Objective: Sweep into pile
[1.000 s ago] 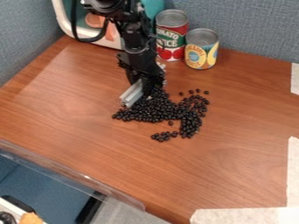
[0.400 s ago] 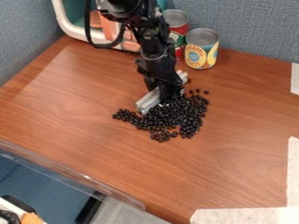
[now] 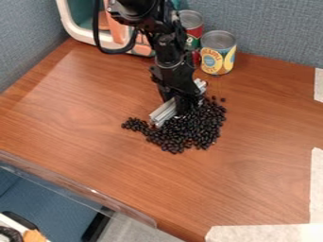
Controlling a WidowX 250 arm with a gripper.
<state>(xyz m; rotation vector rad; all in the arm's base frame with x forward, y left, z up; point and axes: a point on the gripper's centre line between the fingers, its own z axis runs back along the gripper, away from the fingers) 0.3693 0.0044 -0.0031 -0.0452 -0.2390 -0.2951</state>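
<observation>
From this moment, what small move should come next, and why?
I'd probably shift the pincer toward the view's left and sweep the pale bar back rightward. A thin tail of black beans sticks out past the bar's lower-left end, while most lie bunched in the main pile, so that push should likely tuck the tail in.

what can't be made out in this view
Camera view: the red can's left side, behind the arm.
Camera view: the silver bar's middle, behind the gripper.
Camera view: any black beans behind the gripper.
Camera view: the white-rimmed container's top, beyond the top edge.
</observation>
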